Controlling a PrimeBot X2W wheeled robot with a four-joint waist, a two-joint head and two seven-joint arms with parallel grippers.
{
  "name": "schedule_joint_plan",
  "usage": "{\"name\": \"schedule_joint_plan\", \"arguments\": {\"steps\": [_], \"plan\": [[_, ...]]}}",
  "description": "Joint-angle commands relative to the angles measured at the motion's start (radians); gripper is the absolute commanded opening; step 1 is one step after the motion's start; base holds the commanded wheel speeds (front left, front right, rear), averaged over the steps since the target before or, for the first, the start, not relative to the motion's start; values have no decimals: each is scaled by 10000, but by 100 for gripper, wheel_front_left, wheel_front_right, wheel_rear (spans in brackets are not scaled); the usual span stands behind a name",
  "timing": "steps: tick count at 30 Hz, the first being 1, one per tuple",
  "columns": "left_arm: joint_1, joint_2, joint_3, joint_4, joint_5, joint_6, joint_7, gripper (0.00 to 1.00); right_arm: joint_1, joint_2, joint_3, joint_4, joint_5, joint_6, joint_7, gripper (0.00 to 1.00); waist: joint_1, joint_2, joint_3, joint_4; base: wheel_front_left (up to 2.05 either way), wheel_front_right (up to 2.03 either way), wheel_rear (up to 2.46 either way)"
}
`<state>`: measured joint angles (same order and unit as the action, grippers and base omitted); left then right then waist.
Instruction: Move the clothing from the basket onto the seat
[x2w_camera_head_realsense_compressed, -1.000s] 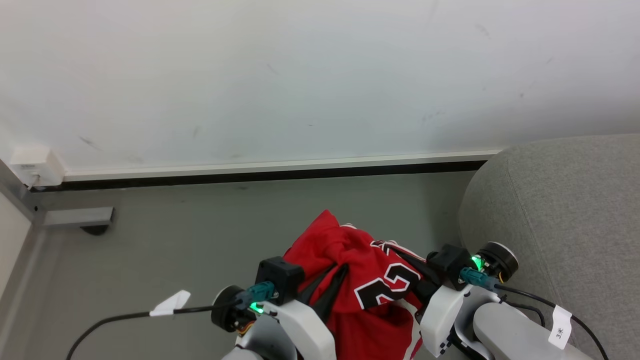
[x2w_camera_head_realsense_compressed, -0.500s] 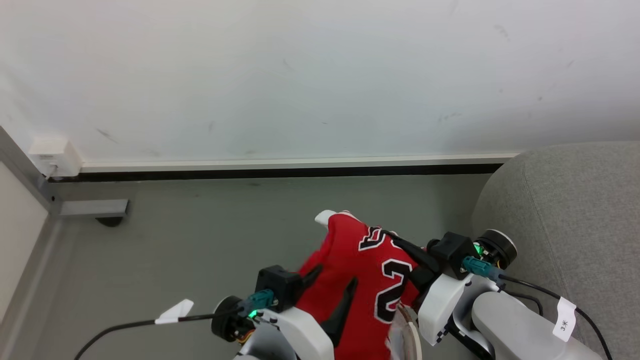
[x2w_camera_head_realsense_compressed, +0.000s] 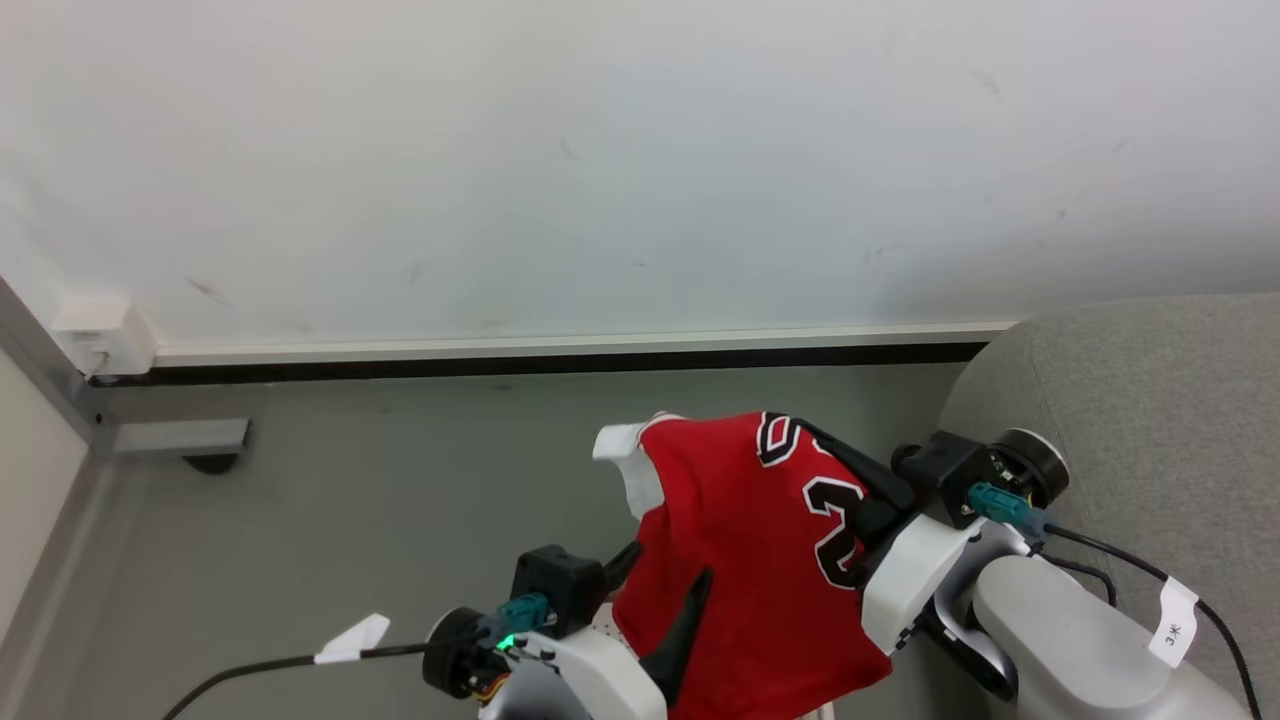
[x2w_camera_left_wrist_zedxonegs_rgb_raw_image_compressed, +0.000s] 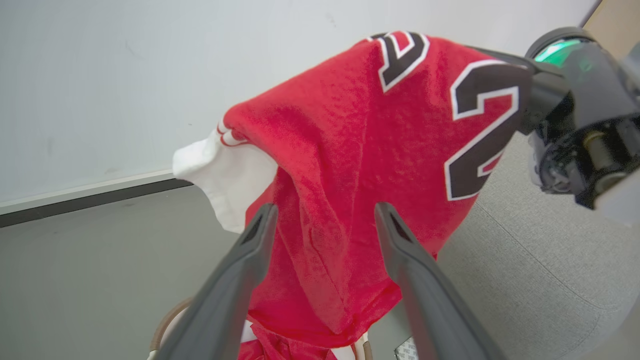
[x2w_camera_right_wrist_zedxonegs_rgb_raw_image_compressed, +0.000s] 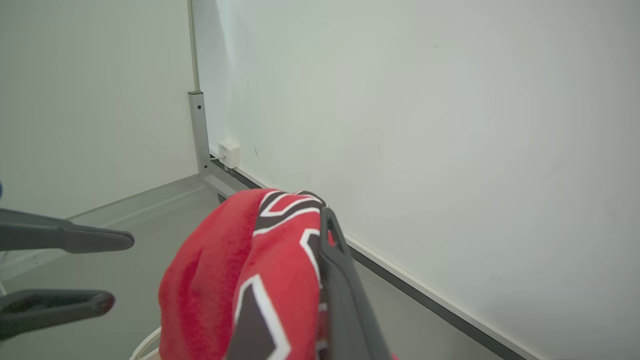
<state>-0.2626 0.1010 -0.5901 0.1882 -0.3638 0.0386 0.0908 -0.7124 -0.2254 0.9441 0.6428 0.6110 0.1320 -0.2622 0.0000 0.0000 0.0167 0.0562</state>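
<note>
Clenched tight on the jersey with the right gripper, pinching a fold right beside the black white-edged numerals. Held up in the air over the grey floor, near the rounded edge of the seat but apart from its light grey fabric. Hanging with the long axis running downward from the pinch, ending in a loose lower edge just above the brown rim of the basket in the left wrist view. Draped like a hood across the top, stretching from the grip on the robot's right out to a white-trimmed corner pointing toward the robot's left, with the pale wall behind. Showing the numerals tilted rather than upright, crowded up against the right gripper's dark fingers. Released and spread wide at the left gripper, grasping nothing, with both fingers reaching up in front of the red cloth from the basket side; impossible to tell whether brushing it or just clear of it. Below, inside the basket, more red garment with white trim, bunched low under the hanging edge.
</note>
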Motion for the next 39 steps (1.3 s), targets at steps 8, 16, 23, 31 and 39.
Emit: {"name": "schedule_joint_plan", "arguments": {"steps": [8, 16, 23, 31, 39], "plan": [[12, 184, 89, -155, 23, 136, -257, 100, -163, -413, -773, -485, -273, -25, -38, 0, 0, 0, 85, -712, 0, 0, 0], [-115, 232, -41, -263, 22, 44, -378, 100, -114, -792, -1544, -788, -475, -23, -37, 0, 0, 0, 235, -1961, 0, 0, 0], [-280, 251, -163, -344, 115, -15, -496, 100, 226, -1159, -2325, -998, -694, -25, -37, 0, 0, 0, 394, -3007, 0, 0, 0], [-467, 139, -329, -383, 136, -73, -701, 100, 508, -1603, -3108, -1340, -881, -25, -37, 0, 0, 0, 591, -3794, 0, 0, 0], [-897, 115, -527, -437, 297, -134, -786, 100, 694, -1833, -3805, -1663, -931, -25, -37, 0, 0, 0, 1112, -3957, 0, 0, 0]]}}
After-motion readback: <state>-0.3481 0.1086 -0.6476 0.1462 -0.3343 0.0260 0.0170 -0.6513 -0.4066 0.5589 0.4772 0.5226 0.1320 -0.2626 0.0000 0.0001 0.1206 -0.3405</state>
